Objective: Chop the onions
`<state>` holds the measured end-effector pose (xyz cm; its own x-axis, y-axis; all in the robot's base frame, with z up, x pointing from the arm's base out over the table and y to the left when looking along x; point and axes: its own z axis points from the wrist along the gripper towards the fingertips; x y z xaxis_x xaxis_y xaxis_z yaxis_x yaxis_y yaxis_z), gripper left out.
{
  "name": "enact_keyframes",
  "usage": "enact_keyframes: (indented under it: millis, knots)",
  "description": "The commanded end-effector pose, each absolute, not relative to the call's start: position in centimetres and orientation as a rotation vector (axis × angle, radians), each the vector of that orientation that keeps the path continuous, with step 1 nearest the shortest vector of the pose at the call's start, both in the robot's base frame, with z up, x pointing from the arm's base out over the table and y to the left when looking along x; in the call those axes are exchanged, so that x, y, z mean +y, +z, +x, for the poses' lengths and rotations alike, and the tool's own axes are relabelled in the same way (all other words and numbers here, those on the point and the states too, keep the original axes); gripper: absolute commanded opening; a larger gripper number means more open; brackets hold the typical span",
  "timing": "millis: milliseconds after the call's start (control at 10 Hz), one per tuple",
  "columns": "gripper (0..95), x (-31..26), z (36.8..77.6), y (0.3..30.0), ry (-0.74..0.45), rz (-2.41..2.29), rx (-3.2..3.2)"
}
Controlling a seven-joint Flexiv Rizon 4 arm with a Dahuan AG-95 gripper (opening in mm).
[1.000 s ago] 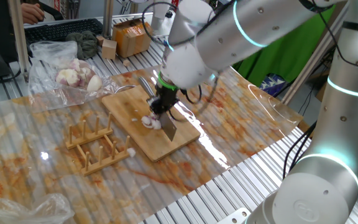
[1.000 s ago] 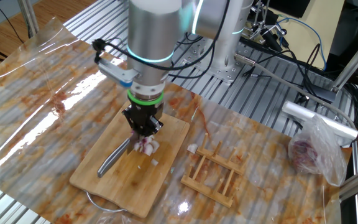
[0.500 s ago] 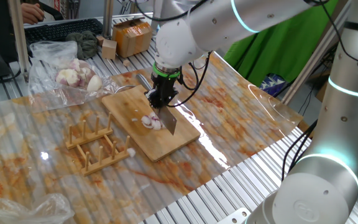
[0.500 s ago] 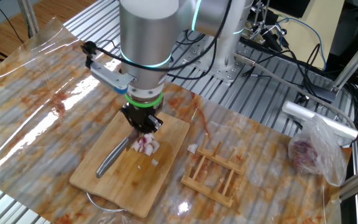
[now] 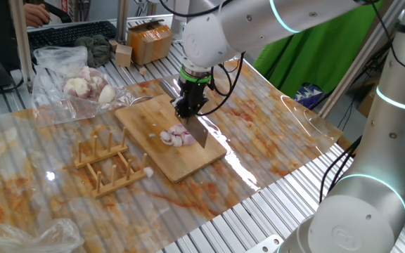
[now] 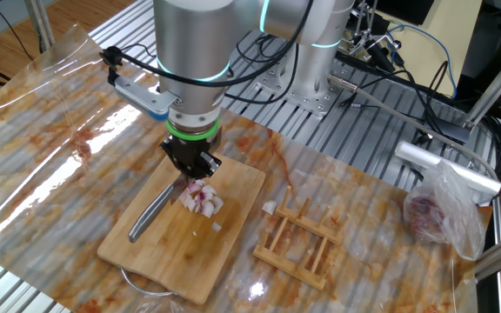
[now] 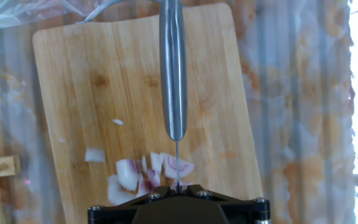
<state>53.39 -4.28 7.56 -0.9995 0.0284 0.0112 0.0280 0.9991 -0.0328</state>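
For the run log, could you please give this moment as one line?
phase: chopping | gripper: shut on knife | knife: over onions | onions: pile of cut pieces on bamboo board

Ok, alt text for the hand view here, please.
Looking straight down, a knife held in the shut gripper runs up the middle of a bamboo cutting board. Chopped onions lie in a small pile beside the blade near the bottom edge.

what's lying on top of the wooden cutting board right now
A small pile of chopped onion pieces sits on the cutting board, with a few stray bits beside it. A knife, held by the gripper, hangs over them. Whatever lies directly beneath the gripper is hidden.
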Motion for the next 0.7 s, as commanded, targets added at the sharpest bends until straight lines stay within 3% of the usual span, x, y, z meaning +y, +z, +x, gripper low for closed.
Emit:
enact_keyframes:
  millis: [100,400,700]
  knots:
    - [0.0,-4.3,53.3,7.6,0.054,-0.046,-3.134]
    - [0.0,-4.3,53.3,7.0,0.043,-0.05,-3.138]
    - [0.0,-4.3,53.2,3.9,0.021,-0.063,-3.18]
